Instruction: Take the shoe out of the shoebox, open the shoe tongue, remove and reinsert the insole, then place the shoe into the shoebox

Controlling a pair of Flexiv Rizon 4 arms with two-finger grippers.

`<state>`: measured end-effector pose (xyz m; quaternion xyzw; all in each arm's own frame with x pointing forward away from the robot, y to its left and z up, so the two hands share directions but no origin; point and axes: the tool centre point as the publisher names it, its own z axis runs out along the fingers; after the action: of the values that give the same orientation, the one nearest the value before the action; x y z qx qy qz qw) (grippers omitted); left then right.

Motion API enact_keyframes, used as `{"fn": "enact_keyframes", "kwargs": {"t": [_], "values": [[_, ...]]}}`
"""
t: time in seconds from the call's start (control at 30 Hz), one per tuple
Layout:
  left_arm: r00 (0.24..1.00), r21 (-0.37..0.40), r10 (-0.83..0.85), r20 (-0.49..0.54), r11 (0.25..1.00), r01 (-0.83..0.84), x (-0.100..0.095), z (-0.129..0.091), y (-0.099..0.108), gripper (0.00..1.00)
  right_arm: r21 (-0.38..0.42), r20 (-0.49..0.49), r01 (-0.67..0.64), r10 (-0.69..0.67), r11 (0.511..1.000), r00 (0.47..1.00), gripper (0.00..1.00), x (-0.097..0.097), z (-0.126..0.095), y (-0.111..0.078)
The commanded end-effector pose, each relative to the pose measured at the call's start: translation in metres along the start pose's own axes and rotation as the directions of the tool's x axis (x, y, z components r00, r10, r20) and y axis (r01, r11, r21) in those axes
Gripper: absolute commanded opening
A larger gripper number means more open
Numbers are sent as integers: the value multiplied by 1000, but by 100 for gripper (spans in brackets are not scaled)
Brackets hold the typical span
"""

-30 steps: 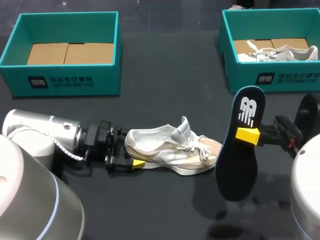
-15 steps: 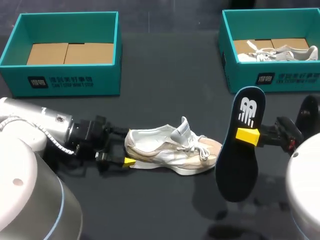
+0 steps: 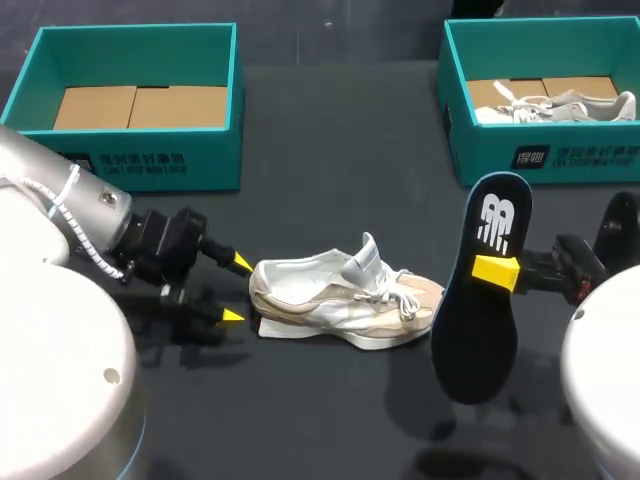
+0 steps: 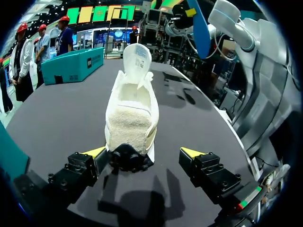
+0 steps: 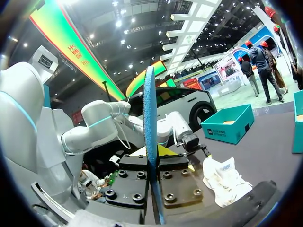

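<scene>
1. Backing off now: the left claw [image 3: 236,290] has let go of the heel and pulled away since a second ago. Its fingers stand spread wide with nothing in them, yellow tips just short of the shoe [image 3: 345,295].
2. No change at the right claw [image 3: 495,270]. It is clamped tight on the dark blue insole [image 3: 480,300], held up on end over the table [image 3: 330,400], just off the shoe's toe.
3. The left wrist view gives the shoe heel-on, just ahead of the spread fingers, with the tongue [image 4: 130,64] standing up. The head view offers only the side profile, sole down, toe toward my right arm.
4. The right wrist view has the insole [image 5: 150,118] edge-on, a thin blue blade pinched between the fingers, with the shoe [image 5: 225,177] lying beyond.
5. On writing: a white logo [image 3: 494,222] on the insole's broad face, dark print on both box fronts, and a label [image 4: 138,51] on the tongue, too small to make out.
6. Further out, the left shoebox [image 3: 140,160] shows a cardboard [image 3: 140,105] floor. The right shoebox [image 3: 560,155] holds a second shoe [image 3: 555,105]. Both boxes sit well apart from the shoe on the table.
</scene>
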<state>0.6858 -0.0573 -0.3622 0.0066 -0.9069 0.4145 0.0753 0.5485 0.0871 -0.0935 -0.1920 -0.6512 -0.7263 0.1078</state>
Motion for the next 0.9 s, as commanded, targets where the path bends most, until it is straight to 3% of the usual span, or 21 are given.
{"fn": "enact_keyframes", "kwargs": {"t": [0.03, 0.17, 0.27, 0.5, 0.6, 0.9], "values": [[1000, -123, -2, 4, 992, 2, 4, -5, -6, 100, 1, 290, 1, -1, 1000, 957, 0, 8, 0, 0], [1000, -123, -2, 4, 992, 2, 4, -5, -6, 100, 1, 290, 1, -1, 1000, 957, 0, 8, 0, 0], [999, -173, 37, 2, 984, -36, -4, -10, -9, 100, 1, 290, 1, -1, 1000, 957, 0, 8, 0, 0], [994, -355, 74, -77, 930, -96, -22, -35, -17, 100, 1, 290, 1, -1, 1000, 957, 0, 8, 0, 0], [980, -519, 57, -193, 841, -151, -20, -38, -26, 100, 1, 290, 1, -1, 1000, 957, 0, 8, 0, 0], [980, -519, 57, -193, 841, -151, -20, -38, -26, 100, 1, 290, 1, -1, 1000, 957, 0, 8, 0, 0]]}}
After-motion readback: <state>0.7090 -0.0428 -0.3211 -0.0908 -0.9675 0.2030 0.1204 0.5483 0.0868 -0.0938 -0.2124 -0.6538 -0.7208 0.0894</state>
